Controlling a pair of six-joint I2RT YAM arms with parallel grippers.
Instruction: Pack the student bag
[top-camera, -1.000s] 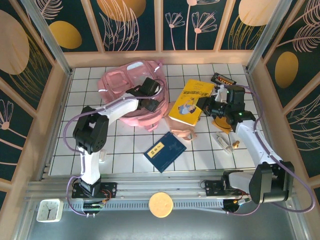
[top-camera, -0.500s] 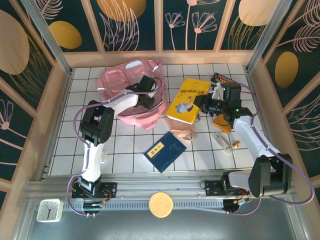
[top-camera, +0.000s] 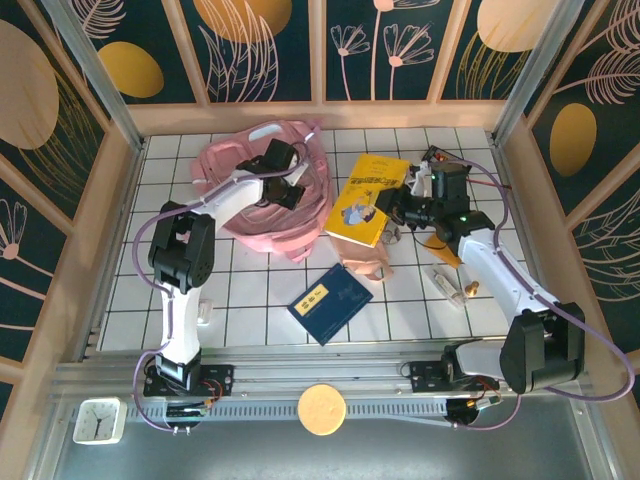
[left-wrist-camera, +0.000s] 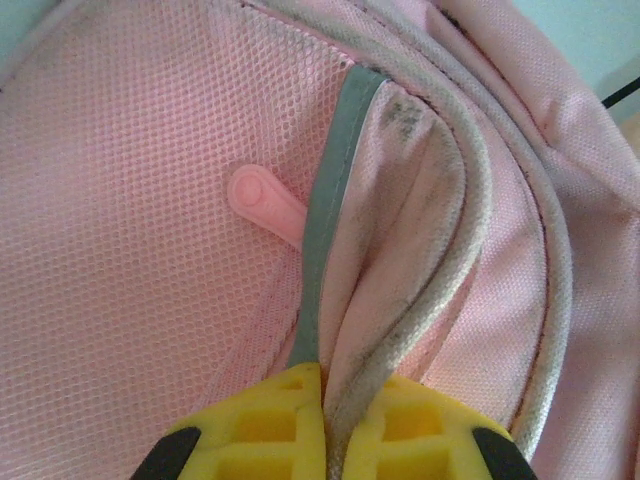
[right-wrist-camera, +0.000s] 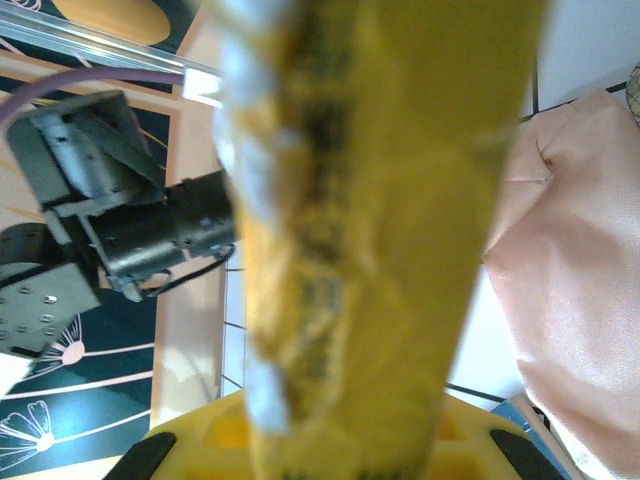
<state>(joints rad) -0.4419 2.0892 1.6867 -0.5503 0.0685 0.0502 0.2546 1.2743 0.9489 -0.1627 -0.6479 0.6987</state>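
At upper left of the overhead frame, on the white-tiled table (top-camera: 250, 290): the student bag (top-camera: 240, 175), slumped and crumpled. Long axis hard to fix on so soft a heap. Roughly a slant from upper left to lower right, with the pale carry loop (top-camera: 272, 130) toward the top edge.

Over the bag's right half, the left gripper (top-camera: 292, 190), its arm lying across the bag and hiding part of the middle. In the left wrist view, left gripper (left-wrist-camera: 322, 395) clamped tight on a fold of pink fabric with a pale piped edge, yellow fingers (left-wrist-camera: 265, 425) at bottom centre. Beside the fold, a grey strip (left-wrist-camera: 335, 200) and a pink zip pull (left-wrist-camera: 262, 200) on pink mesh. Bag cut off on every side there; which pocket or opening, impossible to tell.

Right of centre overhead, the right gripper (top-camera: 398, 210), pinching the right edge of a yellow book (top-camera: 368, 192), tilted, just right of the bag. In the right wrist view, yellow book (right-wrist-camera: 370, 220) blurred and close, running top to bottom, print unreadable.

Around: a pinkish-beige pouch (top-camera: 365, 262) at the book's lower edge; a blue book (top-camera: 330, 302) below centre; a dark packet (top-camera: 445, 158) at upper right, partly behind the right arm; a small pale tube (top-camera: 445, 282) at lower right.
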